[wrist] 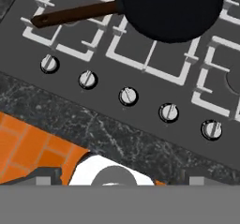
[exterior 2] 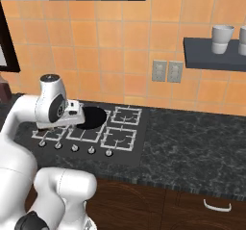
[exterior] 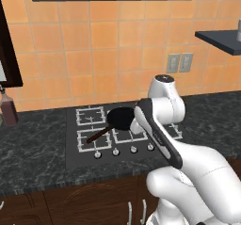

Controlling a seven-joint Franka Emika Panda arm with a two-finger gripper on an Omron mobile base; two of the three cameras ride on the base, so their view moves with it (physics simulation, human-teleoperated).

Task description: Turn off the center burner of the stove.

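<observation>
The stove [exterior: 123, 146] is sitting flush in the dark marbled table [exterior: 33, 148], below the orange tiled wall [exterior: 94, 45]. A black frying pan [wrist: 171, 10] is resting on the center burner [wrist: 145, 56], covering most of that grate, with its brown handle [wrist: 72, 14] stretching out over the neighbouring grate. Five silver knobs are lining the front edge of the stove, and the middle knob [wrist: 128, 96] is lying just in front of the pan-covered grate. The white arm is reaching over the stove, and the claw is looking down on the knob row from above, well apart from it; I cannot tell whether its fingers are open or closed. A white cup [exterior 2: 222, 38] is standing on a wall shelf [exterior 2: 211, 51].
</observation>
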